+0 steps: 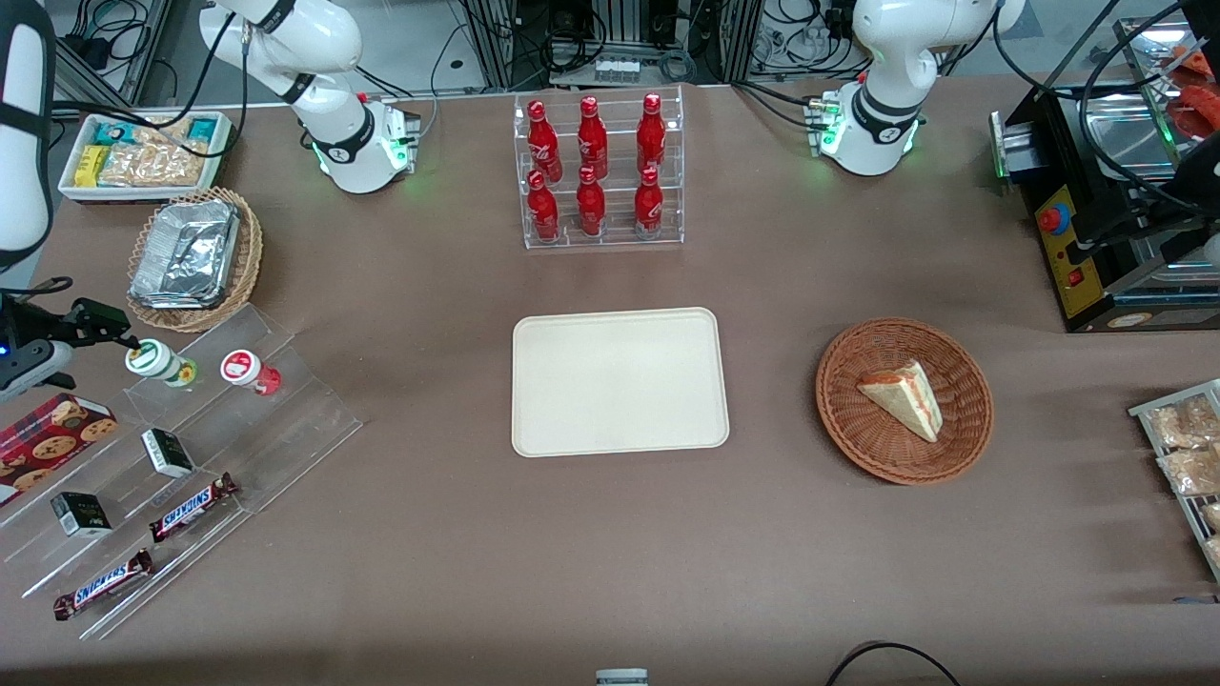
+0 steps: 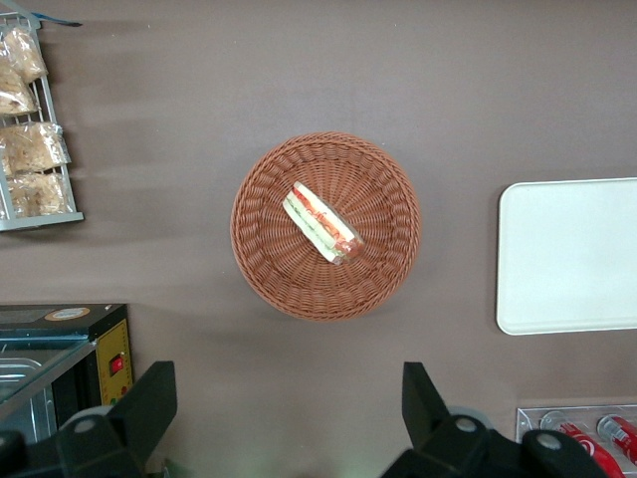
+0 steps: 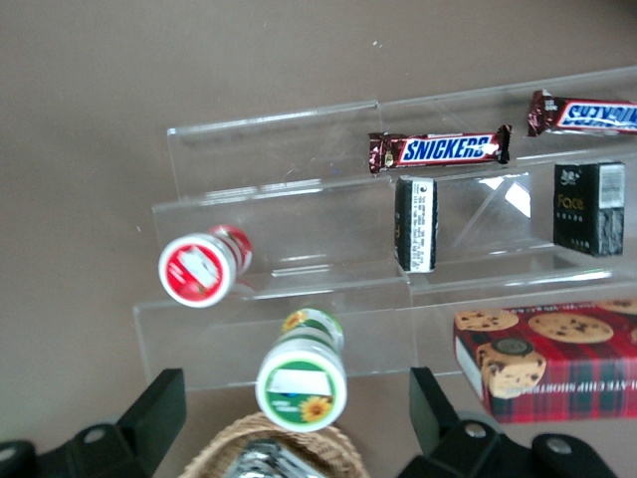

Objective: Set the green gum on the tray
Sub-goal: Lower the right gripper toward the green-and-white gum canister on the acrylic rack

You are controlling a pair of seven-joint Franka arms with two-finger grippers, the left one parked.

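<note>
The green gum (image 1: 160, 363) is a small bottle with a white, green-marked lid, standing on the top step of a clear acrylic stand (image 1: 286, 419) toward the working arm's end of the table. The red gum (image 1: 244, 371) stands beside it on the next step. My gripper (image 1: 116, 332) hovers high above the green gum. In the right wrist view the gripper (image 3: 296, 413) is open, its black fingers (image 3: 159, 408) wide apart on either side of the green gum (image 3: 301, 382), not touching it. The cream tray (image 1: 620, 381) lies bare at the table's middle; it also shows in the left wrist view (image 2: 567, 254).
A wicker basket of foil containers (image 1: 193, 257) sits close to the gum. The stand's lower steps hold Snickers bars (image 1: 193, 506) and black boxes (image 1: 168, 453); a cookie box (image 1: 52, 433) lies on the top step. A cola bottle rack (image 1: 598, 171) and a sandwich basket (image 1: 904, 400) stand farther off.
</note>
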